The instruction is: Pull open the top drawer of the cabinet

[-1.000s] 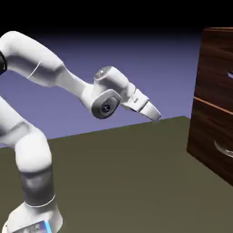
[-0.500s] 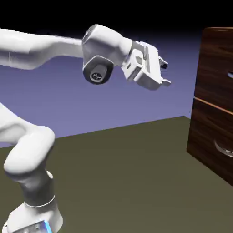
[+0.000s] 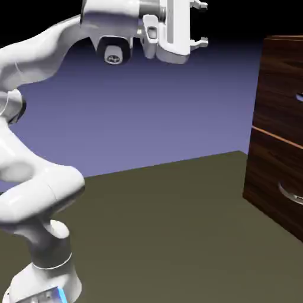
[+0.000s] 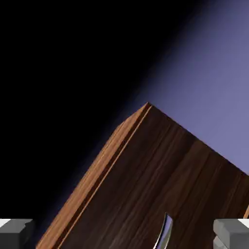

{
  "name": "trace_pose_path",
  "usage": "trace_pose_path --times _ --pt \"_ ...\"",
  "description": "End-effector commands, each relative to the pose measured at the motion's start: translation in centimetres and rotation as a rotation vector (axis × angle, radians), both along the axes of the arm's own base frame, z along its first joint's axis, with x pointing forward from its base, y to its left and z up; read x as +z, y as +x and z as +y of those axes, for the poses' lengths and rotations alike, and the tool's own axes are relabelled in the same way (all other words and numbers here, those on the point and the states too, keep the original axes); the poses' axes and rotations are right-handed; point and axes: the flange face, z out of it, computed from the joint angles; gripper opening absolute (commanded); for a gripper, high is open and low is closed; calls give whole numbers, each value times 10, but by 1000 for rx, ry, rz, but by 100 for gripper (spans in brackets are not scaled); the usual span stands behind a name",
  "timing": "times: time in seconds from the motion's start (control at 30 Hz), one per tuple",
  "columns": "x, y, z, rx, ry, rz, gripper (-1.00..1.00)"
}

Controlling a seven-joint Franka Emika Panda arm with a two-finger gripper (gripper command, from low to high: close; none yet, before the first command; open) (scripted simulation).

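High above table: one end effector open, well apart from cabinet.

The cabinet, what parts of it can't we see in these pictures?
- Exterior view: the cabinet is cut off by the right edge, so only slivers of its handles show.
- Hand view: the top drawer runs off the bottom edge; just the handle's tip shows.
- Hand view: the gripper shows only as corner tips, wide apart.

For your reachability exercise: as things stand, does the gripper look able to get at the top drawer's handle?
Probably yes. The gripper hangs open, above and short of the cabinet, with only open air between. The hand view shows the top drawer and its handle ahead, unobstructed.
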Motion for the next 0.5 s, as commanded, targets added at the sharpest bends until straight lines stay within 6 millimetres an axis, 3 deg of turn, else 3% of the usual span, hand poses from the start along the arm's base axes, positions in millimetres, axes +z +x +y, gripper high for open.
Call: trace_pose_path --times 0.0,0.23,0.47 --pt "3 4 7 3 12 -23 0" --pt "8 51 54 51 82 -142 0" --pt "-23 131 80 128 158 -189 0"
